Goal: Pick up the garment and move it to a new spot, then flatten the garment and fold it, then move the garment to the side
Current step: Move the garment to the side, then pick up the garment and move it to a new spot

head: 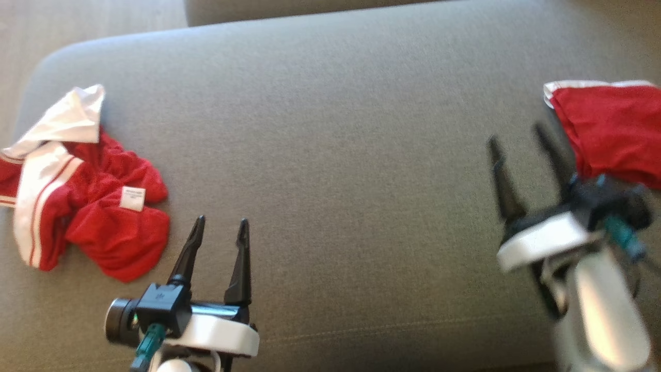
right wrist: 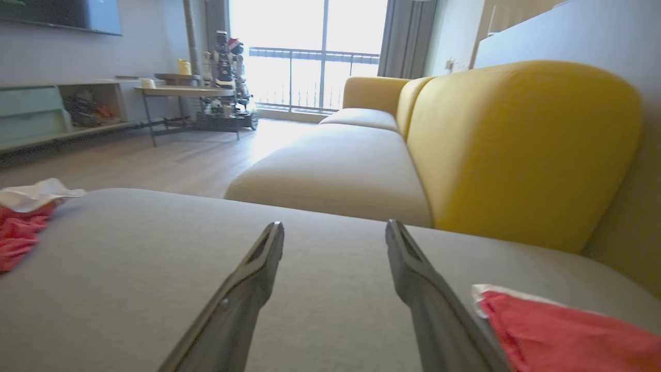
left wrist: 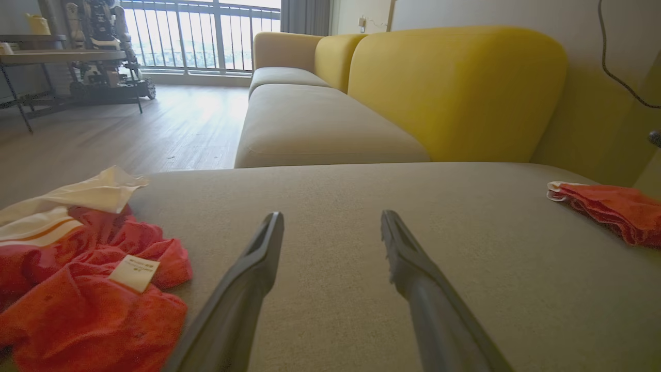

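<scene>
Nearby, crumpled red garment (head: 113,227) just left of left hand (head: 222,222) (fingers apart).

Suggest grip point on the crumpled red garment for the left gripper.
Probably the bunched red fold by the white tag on the crumpled garment, approached from its right, where the open left gripper sits. That lobe humps up nearest it.

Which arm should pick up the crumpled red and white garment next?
Left. The left pincer is open and right beside the crumpled garment. The right pincer, also open, is far across the cushion, next to the folded red garment.
</scene>
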Tool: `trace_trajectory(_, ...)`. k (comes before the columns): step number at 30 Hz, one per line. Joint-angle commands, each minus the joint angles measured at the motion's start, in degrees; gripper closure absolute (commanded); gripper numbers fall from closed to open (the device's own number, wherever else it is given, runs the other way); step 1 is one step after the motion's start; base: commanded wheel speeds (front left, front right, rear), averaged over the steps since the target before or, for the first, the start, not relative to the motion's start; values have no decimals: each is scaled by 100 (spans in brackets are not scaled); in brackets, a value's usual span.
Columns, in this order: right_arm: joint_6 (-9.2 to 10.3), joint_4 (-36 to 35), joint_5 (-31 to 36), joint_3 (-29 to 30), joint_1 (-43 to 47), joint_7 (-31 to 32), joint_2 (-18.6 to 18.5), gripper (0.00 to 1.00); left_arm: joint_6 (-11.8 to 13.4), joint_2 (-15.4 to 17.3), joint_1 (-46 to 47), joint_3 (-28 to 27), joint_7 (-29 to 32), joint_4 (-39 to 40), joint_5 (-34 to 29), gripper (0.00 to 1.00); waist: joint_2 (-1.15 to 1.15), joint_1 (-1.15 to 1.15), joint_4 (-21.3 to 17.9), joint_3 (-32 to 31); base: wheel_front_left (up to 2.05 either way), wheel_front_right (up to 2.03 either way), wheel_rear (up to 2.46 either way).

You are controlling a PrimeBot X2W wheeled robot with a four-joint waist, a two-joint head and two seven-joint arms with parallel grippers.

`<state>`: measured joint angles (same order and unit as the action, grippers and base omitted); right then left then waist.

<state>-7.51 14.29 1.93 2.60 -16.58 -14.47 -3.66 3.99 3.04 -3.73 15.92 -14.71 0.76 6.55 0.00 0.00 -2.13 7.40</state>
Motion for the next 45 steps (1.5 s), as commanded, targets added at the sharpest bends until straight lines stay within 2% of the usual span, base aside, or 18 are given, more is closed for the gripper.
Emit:
trace_trajectory(1,2,-320,-273,-316,191,-51,75,0,81,-15,51,-217,-29,183,50,0,0,0,128,-160,0,0,0)
trace_trajectory(3,2,-518,-571,-505,607,-51,76,0,150,-15,-40,-241,-29,217,100,0,0,0,167,-267,0,0,0)
trace_trajectory(5,2,-715,-592,-593,946,-51,77,0,187,-15,-117,-241,-29,318,43,0,0,0,203,-384,0,0,0)
trace_trajectory(14,2,-1572,-479,-22,1941,-52,78,0,295,-15,-519,-161,-29,491,-96,0,0,0,302,-742,0,0,0)
trace_trajectory(21,2,-1478,-795,14,2279,-52,78,0,380,-16,-717,-270,-29,522,-71,0,0,0,306,-895,0,0,0)
trace_trajectory(38,2,-1406,-784,-142,2354,-52,78,0,370,-16,-777,-315,-29,521,-43,0,0,0,392,-934,0,0,0)
trace_trajectory(41,2,-1427,-793,-141,2362,-52,78,0,389,-16,-772,-308,-29,519,-52,0,0,0,489,-937,0,0,0)
trace_trajectory(45,2,-1460,-792,-196,2401,-52,78,0,392,-16,-731,-305,-29,512,-91,0,0,0,821,-959,0,0,0)
